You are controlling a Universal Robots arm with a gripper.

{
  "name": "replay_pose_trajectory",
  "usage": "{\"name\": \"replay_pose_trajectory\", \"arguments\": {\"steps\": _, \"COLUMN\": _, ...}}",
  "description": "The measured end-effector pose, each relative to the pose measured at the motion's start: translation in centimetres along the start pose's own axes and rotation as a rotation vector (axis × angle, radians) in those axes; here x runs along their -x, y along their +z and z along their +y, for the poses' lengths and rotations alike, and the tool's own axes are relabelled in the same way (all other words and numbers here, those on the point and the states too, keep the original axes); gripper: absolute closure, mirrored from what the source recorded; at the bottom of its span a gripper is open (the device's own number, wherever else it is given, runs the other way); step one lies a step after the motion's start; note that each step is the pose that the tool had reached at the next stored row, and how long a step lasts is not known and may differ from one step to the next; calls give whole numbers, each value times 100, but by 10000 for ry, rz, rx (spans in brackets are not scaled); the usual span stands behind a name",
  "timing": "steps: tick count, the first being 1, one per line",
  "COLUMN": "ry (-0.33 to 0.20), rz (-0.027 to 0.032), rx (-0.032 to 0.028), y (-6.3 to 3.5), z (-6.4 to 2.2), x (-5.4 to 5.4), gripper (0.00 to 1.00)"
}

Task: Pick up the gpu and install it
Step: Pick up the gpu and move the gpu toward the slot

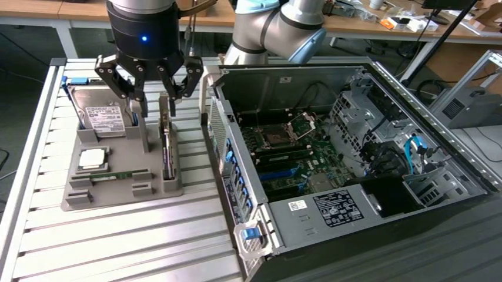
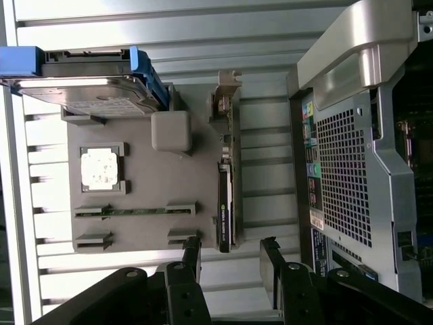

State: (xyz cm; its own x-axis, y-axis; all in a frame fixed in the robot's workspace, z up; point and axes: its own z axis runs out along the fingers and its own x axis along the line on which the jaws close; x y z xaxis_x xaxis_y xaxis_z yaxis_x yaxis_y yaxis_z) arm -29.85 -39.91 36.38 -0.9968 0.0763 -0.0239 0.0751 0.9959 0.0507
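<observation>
We saw the gripper [image 1: 157, 106] with its fingers spread wide and nothing between them, hanging over the end of the grey parts tray [image 1: 117, 197] that lies nearest the exterior camera. In the wrist view the gripper [image 2: 231, 252] had one finger on either side of the line of the gpu [image 2: 225, 196], close above one end of the card. We could not tell whether either finger touched it.

The gpu [image 1: 167, 147] stood on its long edge in a slot along the side of the tray nearest the computer case [image 1: 274, 88], a thin dark strip with metal at its end. It was seated in the tray, not lifted.

On the same tray, towards the exterior view's left, we saw a hard drive [image 1: 102, 114] with a white label propped upright, a square silvery processor [image 1: 93, 157] lying flat in its recess, and a green memory stick [image 1: 117, 174] set on edge.

The tray rested on a slatted metal table [image 1: 117, 247]. Just beside it, on the exterior view's right, the case lay open, with its motherboard [image 1: 290, 153] showing.
</observation>
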Motion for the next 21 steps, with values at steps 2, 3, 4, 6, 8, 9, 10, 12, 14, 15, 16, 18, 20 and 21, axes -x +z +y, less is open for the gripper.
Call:
{"name": "replay_pose_trajectory", "arguments": {"steps": 2, "ry": 0, "rz": 0, "rx": 0, "y": 4, "z": 0, "x": 0, "gripper": 52}}
{"name": "replay_pose_trajectory", "arguments": {"steps": 3, "ry": 0, "rz": 0, "rx": 0, "y": 7, "z": 0, "x": 0, "gripper": 52}}
{"name": "replay_pose_trajectory", "arguments": {"steps": 4, "ry": 0, "rz": 0, "rx": 0, "y": 9, "z": 0, "x": 0, "gripper": 52}}
{"name": "replay_pose_trajectory", "arguments": {"steps": 6, "ry": 0, "rz": 0, "rx": 0, "y": 15, "z": -1, "x": 0, "gripper": 52}}
{"name": "replay_pose_trajectory", "arguments": {"steps": 8, "ry": 0, "rz": 0, "rx": 0, "y": 22, "z": -1, "x": 0, "gripper": 52}}
{"name": "replay_pose_trajectory", "arguments": {"steps": 9, "ry": 0, "rz": 0, "rx": 0, "y": 26, "z": -1, "x": -1, "gripper": 52}}
{"name": "replay_pose_trajectory", "arguments": {"steps": 10, "ry": 0, "rz": 0, "rx": 0, "y": 29, "z": -2, "x": 0, "gripper": 52}}
{"name": "replay_pose_trajectory", "arguments": {"steps": 12, "ry": 0, "rz": 0, "rx": 0, "y": 35, "z": -2, "x": -1, "gripper": 52}}
{"name": "replay_pose_trajectory", "arguments": {"steps": 14, "ry": 0, "rz": 0, "rx": 0, "y": 40, "z": -2, "x": -1, "gripper": 52}}
{"name": "replay_pose_trajectory", "arguments": {"steps": 15, "ry": 0, "rz": 0, "rx": 0, "y": 42, "z": -2, "x": -1, "gripper": 52}}
{"name": "replay_pose_trajectory", "arguments": {"steps": 16, "ry": 0, "rz": 0, "rx": -1, "y": 44, "z": -2, "x": -1, "gripper": 52}}
{"name": "replay_pose_trajectory", "arguments": {"steps": 18, "ry": 1, "rz": 0, "rx": 0, "y": 49, "z": -3, "x": -1, "gripper": 52}}
{"name": "replay_pose_trajectory", "arguments": {"steps": 20, "ry": 0, "rz": -1, "rx": 0, "y": 60, "z": -3, "x": -1, "gripper": 52}}
{"name": "replay_pose_trajectory", "arguments": {"steps": 21, "ry": 0, "rz": 0, "rx": 0, "y": 69, "z": -4, "x": -2, "gripper": 52}}
